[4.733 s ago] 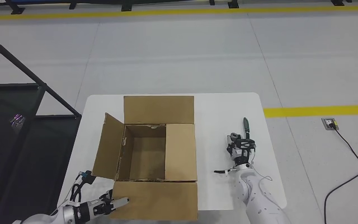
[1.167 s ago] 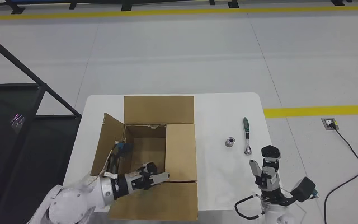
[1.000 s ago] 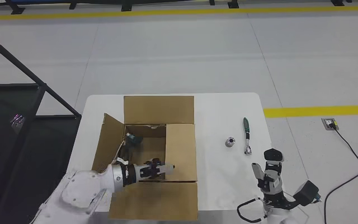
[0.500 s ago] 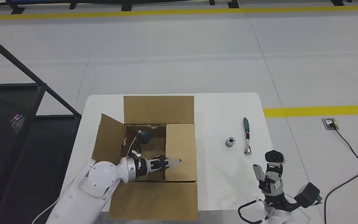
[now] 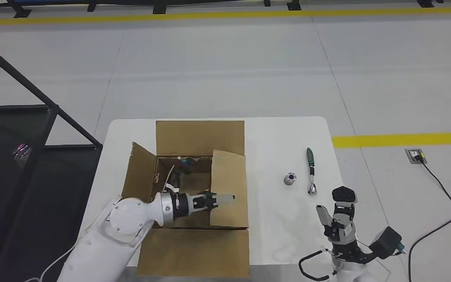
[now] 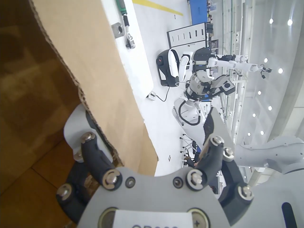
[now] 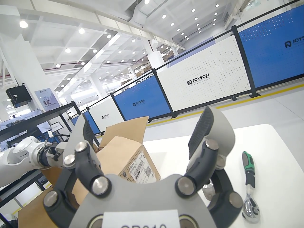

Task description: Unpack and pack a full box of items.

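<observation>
Your left pincer (image 6: 142, 122) is spread wide astride the right flap (image 6: 95, 48) of the cardboard box (image 5: 200, 137). One finger is inside the box by the corrugated edge and the other outside over the bench (image 5: 282, 134), with nothing clamped. The main danger, as I judge it, sits here: if you close on that thin flap near its corner and pull, you may crease or tear the cardboard. You could also drag the light box sideways across the bench instead of folding the flap. Push the flap too far outward and it could sweep toward the small metal block (image 5: 289, 179) lying apart from the box, and knock it. Just beside that block lies the green-handled ratchet wrench (image 5: 310, 171), toward the bench's right side; a shove from the box or a careless reach could send either piece off. Your right pincer (image 7: 144, 117) hangs open and empty by the bench's right edge, nearer the robot than the wrench. Bring it in while the left arm lies across the box and the two arms could collide. The arm hides most of the box's inside, so you cannot tell what it holds.
</observation>
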Controlling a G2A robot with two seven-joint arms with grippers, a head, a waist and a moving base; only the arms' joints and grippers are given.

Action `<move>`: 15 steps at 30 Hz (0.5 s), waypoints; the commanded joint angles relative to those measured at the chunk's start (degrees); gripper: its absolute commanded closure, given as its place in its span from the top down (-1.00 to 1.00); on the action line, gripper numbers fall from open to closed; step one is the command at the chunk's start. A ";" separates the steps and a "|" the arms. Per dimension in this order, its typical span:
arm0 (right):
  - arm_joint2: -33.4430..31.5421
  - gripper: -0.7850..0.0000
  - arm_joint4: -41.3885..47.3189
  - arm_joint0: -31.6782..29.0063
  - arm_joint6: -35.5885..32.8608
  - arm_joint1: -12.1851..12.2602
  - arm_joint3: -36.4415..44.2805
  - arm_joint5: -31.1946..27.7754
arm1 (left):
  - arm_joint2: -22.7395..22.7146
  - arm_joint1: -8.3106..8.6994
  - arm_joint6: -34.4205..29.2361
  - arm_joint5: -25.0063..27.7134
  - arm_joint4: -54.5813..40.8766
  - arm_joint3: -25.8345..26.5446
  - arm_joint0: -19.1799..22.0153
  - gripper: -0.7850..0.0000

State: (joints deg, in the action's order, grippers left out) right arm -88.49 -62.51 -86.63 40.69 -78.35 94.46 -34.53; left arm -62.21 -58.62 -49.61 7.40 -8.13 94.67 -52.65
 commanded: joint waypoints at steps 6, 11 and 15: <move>-0.30 1.00 -0.30 -1.04 1.53 0.14 0.46 0.36 | 3.59 -1.37 5.12 1.22 0.18 3.21 1.99 1.00; -1.16 1.00 -0.20 -2.83 3.61 0.29 0.67 0.09 | 9.88 -3.51 7.97 2.88 0.54 -0.34 6.24 1.00; -1.61 1.00 0.04 -3.76 4.72 0.41 0.60 -0.76 | 15.70 -5.73 8.89 2.50 1.17 -5.05 10.56 1.00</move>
State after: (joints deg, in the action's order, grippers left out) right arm -90.04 -62.52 -90.25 45.28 -77.96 95.08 -35.14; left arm -48.09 -63.81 -40.86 10.17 -6.98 90.86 -43.16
